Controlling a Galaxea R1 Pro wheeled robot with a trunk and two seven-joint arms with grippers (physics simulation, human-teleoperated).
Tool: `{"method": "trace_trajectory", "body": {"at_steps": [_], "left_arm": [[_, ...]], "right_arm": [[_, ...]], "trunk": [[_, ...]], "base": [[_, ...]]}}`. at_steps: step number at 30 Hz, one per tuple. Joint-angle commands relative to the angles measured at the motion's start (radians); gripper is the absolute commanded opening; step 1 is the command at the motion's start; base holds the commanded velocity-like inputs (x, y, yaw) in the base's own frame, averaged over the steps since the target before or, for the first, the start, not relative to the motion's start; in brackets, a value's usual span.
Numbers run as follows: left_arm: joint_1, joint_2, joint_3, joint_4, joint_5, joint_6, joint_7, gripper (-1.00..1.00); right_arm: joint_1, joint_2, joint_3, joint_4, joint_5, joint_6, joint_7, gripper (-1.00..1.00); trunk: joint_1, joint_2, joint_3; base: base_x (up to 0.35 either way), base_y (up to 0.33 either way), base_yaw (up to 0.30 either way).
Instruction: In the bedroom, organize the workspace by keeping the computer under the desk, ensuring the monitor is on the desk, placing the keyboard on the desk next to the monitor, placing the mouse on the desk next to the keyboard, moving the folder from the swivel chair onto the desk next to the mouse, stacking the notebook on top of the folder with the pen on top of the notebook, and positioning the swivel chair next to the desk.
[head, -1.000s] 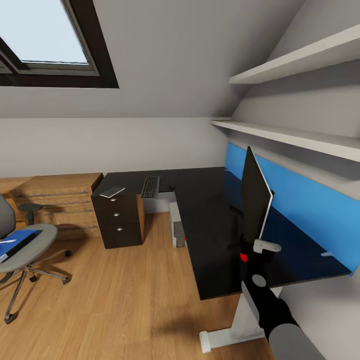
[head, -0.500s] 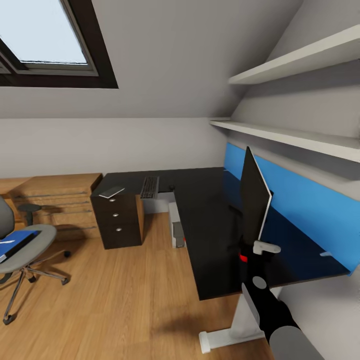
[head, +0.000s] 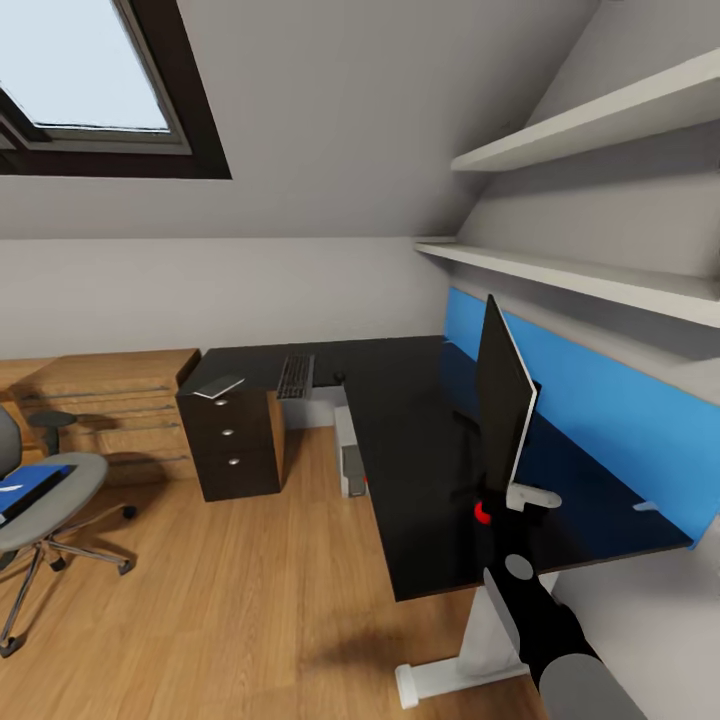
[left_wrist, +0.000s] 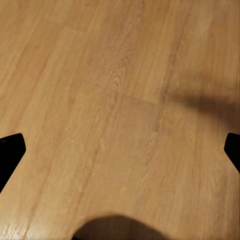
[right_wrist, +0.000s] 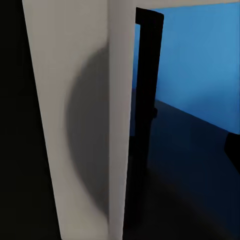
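Monitor: the monitor (head: 503, 405) stands upright on the near arm of the desk, at about 4 o'clock from the head view's centre, seen almost edge-on, black face toward the room, white back toward the blue panel (head: 600, 400); a red dot shows at its lower near corner. In the right wrist view its white back (right_wrist: 80, 125) and black stand (right_wrist: 147, 90) are very close.
Right gripper: the right gripper (head: 520, 497) is at the monitor's lower near corner, touching or just beside it; I cannot tell how far its jaws are spread or whether they grip anything.
Left gripper: the left gripper (left_wrist: 120, 150) hangs over the bare wooden floor (left_wrist: 120, 100) with its dark fingertips (left_wrist: 10, 150) spread wide, holding nothing.
Desk: the desk (head: 410, 450) is L-shaped with a glossy black top; its drawer unit (head: 232, 445) is at 9 o'clock.
Keyboard: the keyboard (head: 296, 376) lies on the far arm, near the corner.
Computer: the computer (head: 350, 452) stands on the floor under the desk.
Swivel chair: the swivel chair (head: 40, 500) is well apart from the desk, at 8 o'clock.
Folder: the folder (head: 30, 480) lies on the chair seat.
Shelves: two white shelves (head: 580, 275) run along the wall at 2 o'clock.
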Motion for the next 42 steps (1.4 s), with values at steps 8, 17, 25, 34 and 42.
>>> {"method": "trace_trajectory", "body": {"at_steps": [8,17,25,34,42], "left_arm": [[0.000,-0.010,0.000,-0.001,0.007,-0.001,0.001,1.00],[0.000,-0.011,0.000,-0.001,0.007,-0.001,0.002,1.00],[0.000,-0.011,0.000,-0.001,0.007,-0.001,0.002,1.00],[0.000,-0.011,0.000,-0.001,0.007,-0.001,0.002,1.00],[0.000,-0.011,0.000,-0.001,0.007,-0.001,0.002,1.00]], "right_arm": [[-0.001,0.001,-0.003,0.001,0.010,-0.001,-0.003,1.00],[-0.001,0.001,-0.003,0.001,0.010,-0.001,-0.003,1.00],[-0.001,0.001,-0.003,0.001,0.010,-0.001,-0.003,1.00],[-0.001,0.001,-0.003,0.001,0.010,-0.001,-0.003,1.00],[0.001,0.002,-0.003,0.001,0.010,-0.001,-0.004,1.00]], "trunk": [[0.000,-0.001,0.006],[0.000,-0.001,0.017],[0.000,-0.001,0.019],[0.000,-0.001,0.027],[0.000,-0.001,0.029]], "base": [[0.000,0.000,-0.097],[0.000,0.000,-0.120],[0.000,0.000,-0.016],[0.000,-0.080,-0.072],[0.000,-0.082,-0.016]]}}
